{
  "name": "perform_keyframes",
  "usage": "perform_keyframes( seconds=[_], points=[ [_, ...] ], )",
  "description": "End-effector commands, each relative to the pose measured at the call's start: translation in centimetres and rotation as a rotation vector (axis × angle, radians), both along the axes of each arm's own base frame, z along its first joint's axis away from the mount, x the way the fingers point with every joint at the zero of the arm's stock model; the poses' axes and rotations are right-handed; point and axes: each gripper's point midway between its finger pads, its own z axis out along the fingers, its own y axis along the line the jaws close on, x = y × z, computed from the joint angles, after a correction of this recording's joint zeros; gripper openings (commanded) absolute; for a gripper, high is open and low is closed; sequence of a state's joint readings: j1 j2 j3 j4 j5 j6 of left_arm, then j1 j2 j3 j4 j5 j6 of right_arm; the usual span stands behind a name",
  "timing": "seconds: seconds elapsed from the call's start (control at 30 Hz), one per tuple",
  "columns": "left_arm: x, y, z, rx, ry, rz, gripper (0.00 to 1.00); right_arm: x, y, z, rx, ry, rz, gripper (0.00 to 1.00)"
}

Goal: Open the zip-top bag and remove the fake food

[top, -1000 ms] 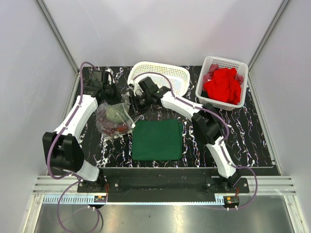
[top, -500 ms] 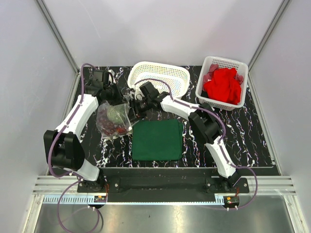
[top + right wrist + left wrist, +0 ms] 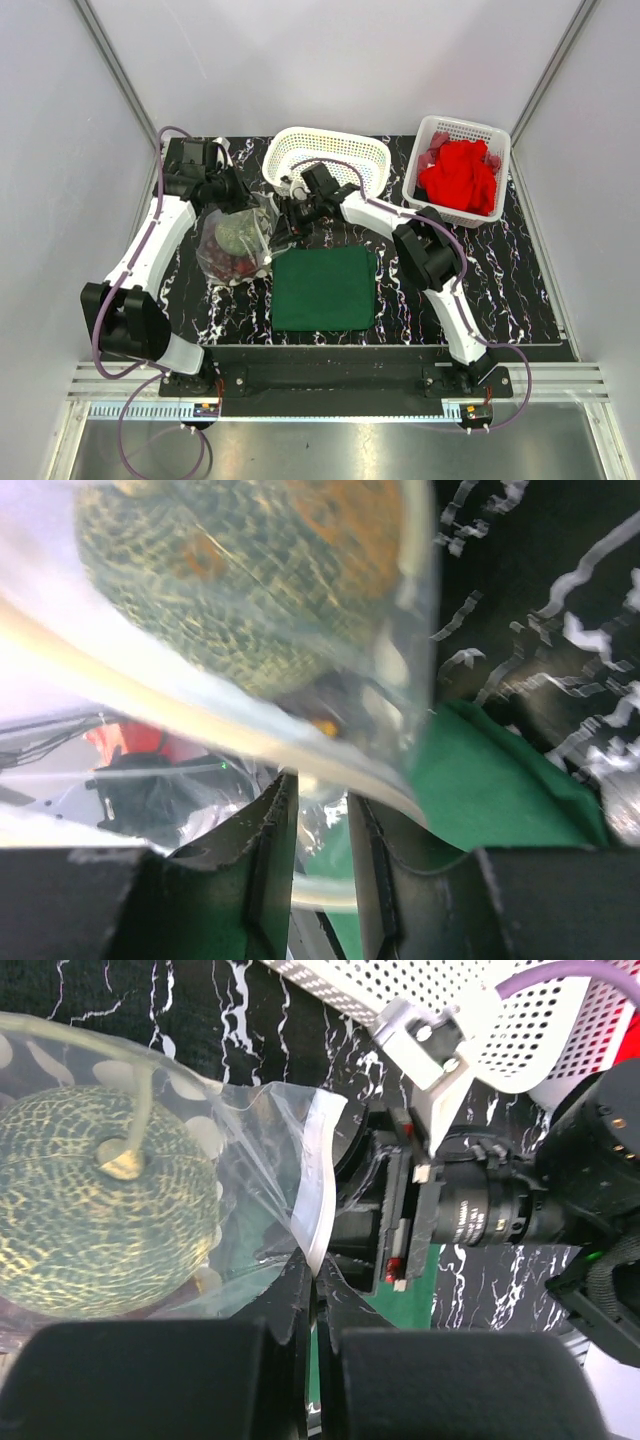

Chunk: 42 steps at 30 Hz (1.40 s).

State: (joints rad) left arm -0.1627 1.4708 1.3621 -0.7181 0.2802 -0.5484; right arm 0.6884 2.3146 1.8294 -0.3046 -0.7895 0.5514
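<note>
The zip-top bag [image 3: 238, 245] lies left of the green cloth, holding a mottled green ball [image 3: 234, 232] and dark red berry clusters [image 3: 234, 264]. My left gripper [image 3: 247, 203] is at the bag's far edge, shut on its white zip strip [image 3: 318, 1210]; the ball [image 3: 95, 1220] shows through the film there. My right gripper [image 3: 279, 228] is at the bag's right edge. In the right wrist view its jaws [image 3: 318, 792] stand a narrow gap apart with bag film and a pale strip between them, the ball [image 3: 250, 570] just beyond.
A flat green cloth [image 3: 322, 288] lies right of the bag. An oval white lattice basket [image 3: 345, 150] stands behind the grippers. A square white basket [image 3: 496, 140] with a red cloth [image 3: 458, 178] stands at the back right. Side walls are close.
The left arm has risen slightly, still holding the bag's strip. The right gripper has come down to the bag's right edge, and the bag looks spread wider between them.
</note>
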Motion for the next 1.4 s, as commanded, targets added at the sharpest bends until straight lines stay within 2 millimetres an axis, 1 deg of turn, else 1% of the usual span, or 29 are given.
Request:
perform_keyframes(
  seconds=[0.0, 0.03, 0.1, 0.13, 0.2, 0.23, 0.3, 0.33, 0.37, 0.47, 0.5, 0.57, 0.67, 0.8, 0.87, 0.9, 0.93, 0.97, 1.0, 1.07, 1.1, 1.13, 1.17, 1.2, 1.23, 1.27, 1.3, 1.33, 1.37],
  points=[
    [1.3, -1.0, 3.7, -0.058, -0.094, -0.003, 0.00, -1.5, 2.6, 1.9, 0.056, -0.036, 0.080, 0.34],
    [1.5, -1.2, 3.8, -0.064, -0.095, -0.002, 0.00, -2.2, 3.3, 2.0, 0.064, -0.033, 0.100, 0.35],
    [1.8, -1.5, 3.7, -0.079, -0.089, 0.003, 0.00, -2.9, 3.9, 1.8, 0.065, -0.018, 0.108, 0.35],
    [1.9, -1.7, 3.8, -0.081, -0.093, 0.001, 0.00, -3.6, 4.4, 1.9, 0.071, -0.015, 0.124, 0.36],
    [2.2, -1.7, 3.5, -0.077, -0.089, 0.010, 0.00, -4.1, 4.8, 2.1, 0.085, -0.011, 0.133, 0.37],
    [2.2, -1.8, 3.6, -0.077, -0.089, 0.013, 0.00, -4.5, 4.9, 1.9, 0.085, 0.001, 0.136, 0.38],
    [2.5, -1.8, 3.5, -0.077, -0.092, 0.019, 0.00, -4.6, 5.1, 2.0, 0.111, 0.014, 0.136, 0.45],
    [2.7, -1.9, 3.3, -0.078, -0.089, 0.022, 0.00, -4.8, 4.8, 1.4, 0.104, 0.027, 0.135, 0.50],
    [2.8, -2.1, 3.3, -0.083, -0.085, 0.021, 0.00, -4.9, 4.8, 1.2, 0.106, 0.023, 0.136, 0.54],
    [3.1, -2.5, 3.2, -0.080, -0.088, 0.020, 0.00, -5.4, 4.7, 0.2, 0.090, 0.045, 0.139, 0.57],
    [3.1, -2.7, 3.3, -0.078, -0.089, 0.020, 0.00, -5.5, 4.9, -0.1, 0.083, 0.044, 0.136, 0.61],
    [3.1, -2.9, 2.9, -0.083, -0.084, 0.021, 0.00, -5.2, 5.1, -0.7, 0.069, 0.043, 0.120, 0.61],
    [2.7, -3.2, 2.4, -0.077, -0.078, 0.024, 0.00, -4.1, 5.6, -2.8, 0.031, 0.077, 0.066, 0.61],
    [2.1, -3.2, 2.1, -0.067, -0.078, 0.031, 0.00, -3.4, 6.9, -2.7, 0.064, 0.106, 0.039, 0.60],
    [1.9, -3.0, 2.2, -0.051, -0.090, 0.015, 0.00, -3.0, 7.0, -2.5, 0.066, 0.114, 0.022, 0.60],
    [1.7, -2.8, 2.7, -0.042, -0.109, 0.015, 0.09, -2.7, 7.0, -2.4, 0.073, 0.112, 0.019, 0.61],
    [1.2, -2.3, 2.7, -0.016, -0.113, 0.016, 0.18, -2.7, 7.1, -2.2, 0.079, 0.113, 0.020, 0.61],
    [1.2, -1.3, 2.8, 0.026, -0.131, 0.047, 0.26, -2.7, 7.0, -2.2, 0.079, 0.114, 0.021, 0.61],
    [0.6, -0.6, 3.8, 0.047, -0.166, 0.058, 0.40, -2.7, 6.8, -2.2, 0.081, 0.121, 0.027, 0.61],
    [-0.4, 1.2, 3.8, 0.128, -0.169, 0.092, 0.51, -2.7, 6.6, -2.5, 0.077, 0.133, 0.027, 0.62],
    [-1.0, 1.9, 3.9, 0.150, -0.173, 0.106, 0.54, -2.8, 6.4, -2.7, 0.076, 0.143, 0.031, 0.61],
    [-2.0, 2.6, 4.8, 0.165, -0.197, 0.121, 0.54, -2.8, 6.4, -2.6, 0.079, 0.144, 0.033, 0.62],
    [-2.8, 3.7, 3.8, 0.193, -0.178, 0.154, 0.54, -2.8, 6.3, -2.4, 0.082, 0.141, 0.038, 0.62],
    [-3.5, 4.1, 3.5, 0.195, -0.170, 0.176, 0.52, -2.8, 6.2, -2.5, 0.079, 0.144, 0.036, 0.63],
    [-4.7, 4.9, 3.7, 0.182, -0.173, 0.224, 0.42, -2.8, 6.1, -2.5, 0.079, 0.144, 0.036, 0.63],
    [-5.7, 5.4, 1.8, 0.189, -0.126, 0.245, 0.40, -3.0, 6.2, -2.3, 0.083, 0.147, 0.041, 0.64],
    [-6.5, 5.7, 0.7, 0.189, -0.099, 0.266, 0.37, -3.0, 6.2, -2.0, 0.087, 0.146, 0.042, 0.64],
    [-7.4, 6.1, 0.1, 0.176, -0.071, 0.310, 0.29, -3.0, 6.3, -2.0, 0.090, 0.146, 0.043, 0.64],
    [-8.0, 6.3, -1.0, 0.175, -0.039, 0.327, 0.26, -3.0, 6.3, -1.6, 0.094, 0.148, 0.042, 0.65]
  ],
)
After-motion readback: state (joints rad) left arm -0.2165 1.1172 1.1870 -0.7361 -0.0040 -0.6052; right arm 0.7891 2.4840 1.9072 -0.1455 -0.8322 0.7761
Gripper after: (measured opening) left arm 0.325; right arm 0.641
